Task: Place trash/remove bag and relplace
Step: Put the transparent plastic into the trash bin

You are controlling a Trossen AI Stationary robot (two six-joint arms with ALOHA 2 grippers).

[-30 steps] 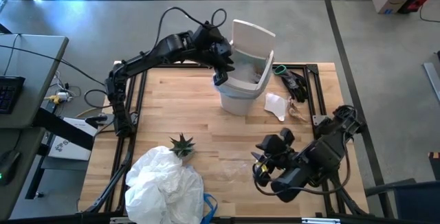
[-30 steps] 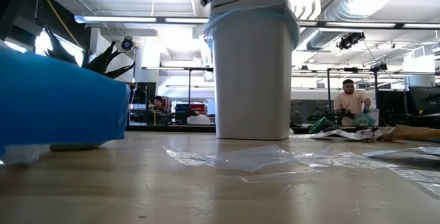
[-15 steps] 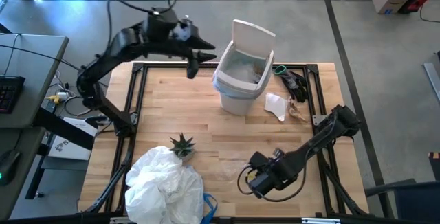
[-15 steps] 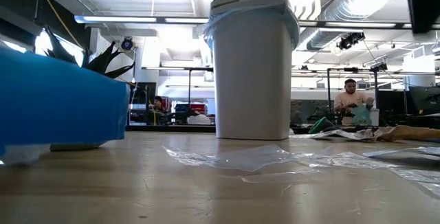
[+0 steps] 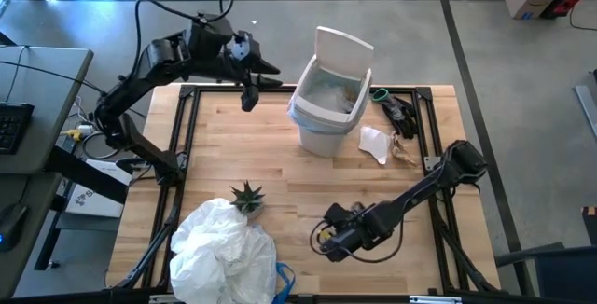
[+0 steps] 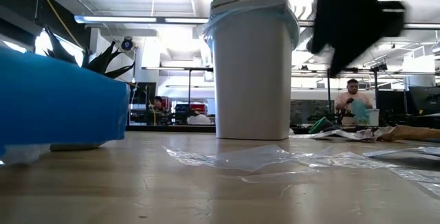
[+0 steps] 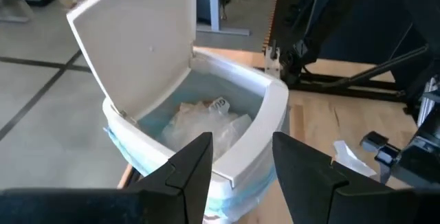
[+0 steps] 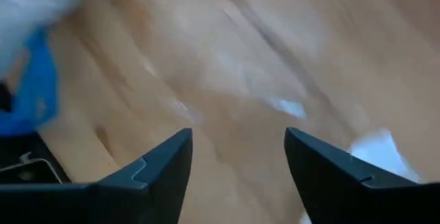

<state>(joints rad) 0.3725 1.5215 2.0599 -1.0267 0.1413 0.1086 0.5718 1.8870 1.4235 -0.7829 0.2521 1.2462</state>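
The right gripper's jaws stand apart, empty, low over the counter just above a clear wrapper. The left gripper's jaws are also apart and empty, raised beside the bin. The bin's lid is up; a blue bag lines it, with trash inside. White paper lies beside the bin.

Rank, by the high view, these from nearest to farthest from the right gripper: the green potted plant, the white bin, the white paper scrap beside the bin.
From the right gripper, low near the table's front edge:
1. Green potted plant, to its left.
2. White paper scrap, behind it, right of the bin.
3. White bin, at the table's back.
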